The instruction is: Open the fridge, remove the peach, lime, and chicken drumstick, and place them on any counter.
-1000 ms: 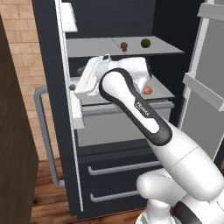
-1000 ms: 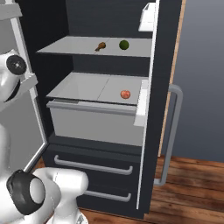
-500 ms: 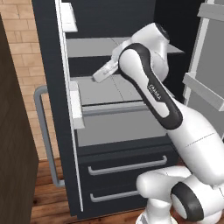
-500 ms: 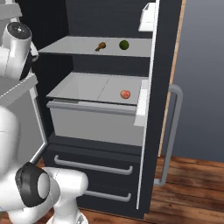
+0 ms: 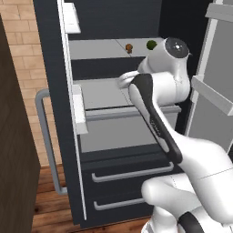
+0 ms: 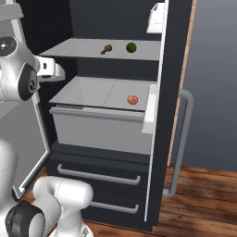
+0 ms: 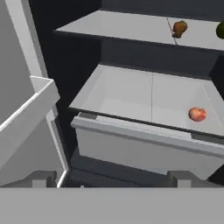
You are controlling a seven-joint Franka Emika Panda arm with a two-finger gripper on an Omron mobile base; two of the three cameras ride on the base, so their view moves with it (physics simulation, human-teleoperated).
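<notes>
Already the fridge (image 6: pixel 176 55) stands with both doors swung wide. The gripper (image 7: pixel 109 179) has its fingers spread fully apart, holding nothing, in front of the lower pale shelf (image 7: pixel 144 100). In the hand view the peach (image 7: pixel 197 114) lies ahead and well to the right of the fingertips, alone on that shelf. The chicken drumstick (image 6: pixel 107 48) and the lime (image 6: pixel 131 47) sit near each other on the shelf above. The peach looks nearest, so the hand probably needs to shift right and reach in.
</notes>
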